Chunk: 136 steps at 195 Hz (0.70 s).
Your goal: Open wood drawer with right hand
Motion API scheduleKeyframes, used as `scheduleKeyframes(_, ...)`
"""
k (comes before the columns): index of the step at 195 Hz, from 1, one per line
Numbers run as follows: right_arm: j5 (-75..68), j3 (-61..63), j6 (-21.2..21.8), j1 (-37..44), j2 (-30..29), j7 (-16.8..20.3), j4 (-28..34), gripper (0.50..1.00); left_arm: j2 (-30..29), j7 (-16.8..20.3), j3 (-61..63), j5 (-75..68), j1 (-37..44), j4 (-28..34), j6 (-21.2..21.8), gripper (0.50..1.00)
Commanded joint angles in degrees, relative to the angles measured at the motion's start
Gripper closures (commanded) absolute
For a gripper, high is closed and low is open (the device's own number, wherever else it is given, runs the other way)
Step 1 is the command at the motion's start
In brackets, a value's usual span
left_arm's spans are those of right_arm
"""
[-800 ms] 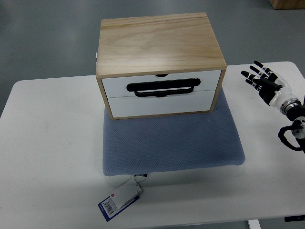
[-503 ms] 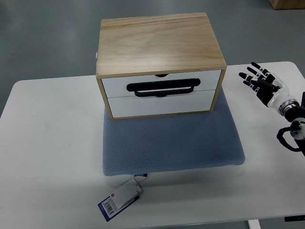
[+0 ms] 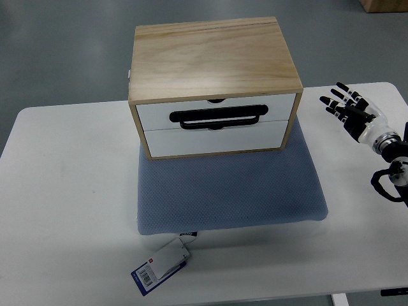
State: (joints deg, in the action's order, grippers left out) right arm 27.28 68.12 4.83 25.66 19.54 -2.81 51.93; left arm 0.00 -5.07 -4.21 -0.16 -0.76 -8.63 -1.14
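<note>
So, starting at the left, the white table (image 3: 70,191) is bare on that side, just a plain tabletop. Down near the front edge sits a small tag (image 3: 160,267) with a barcode, blue and white, attached to the corner of the blue cushion (image 3: 229,191) and lying on the table just in front of it.

The cushion is a flat grey-blue pad spread over the middle of the table. On its back half sits the wood box (image 3: 213,64), light plywood on top and sides, with two white drawer fronts stacked one above the other. Both look pushed fully in, flush with the frame. The upper drawer (image 3: 217,109) has a black handle (image 3: 218,116), a long flat loop running across the lower part of its front. The lower drawer (image 3: 213,141) is plain white with a little notch at its top edge.

Over on the right, the right hand (image 3: 350,109) comes in from the right edge and is low down at the tabletop, well apart from the box. Its fingers (image 3: 332,102) are black and white, spread out and pointing up-left toward the box, holding nothing. The wrist and some black cabling trail off behind it at the edge.
</note>
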Motion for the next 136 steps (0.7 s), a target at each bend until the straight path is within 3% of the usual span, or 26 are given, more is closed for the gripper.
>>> scheduleKeyframes(1, 0.0, 0.1, 0.0, 0.1, 0.2, 0.0, -0.1, 0.568, 0.0, 0.0, 0.0, 0.0, 0.0, 0.0, 0.0, 0.5)
scheduleKeyframes(136, -0.1, 1.0, -0.2, 0.9, 1.1, 0.0, -0.1, 0.568, 0.0, 0.0, 0.0, 0.0, 0.0, 0.0, 0.0, 0.5)
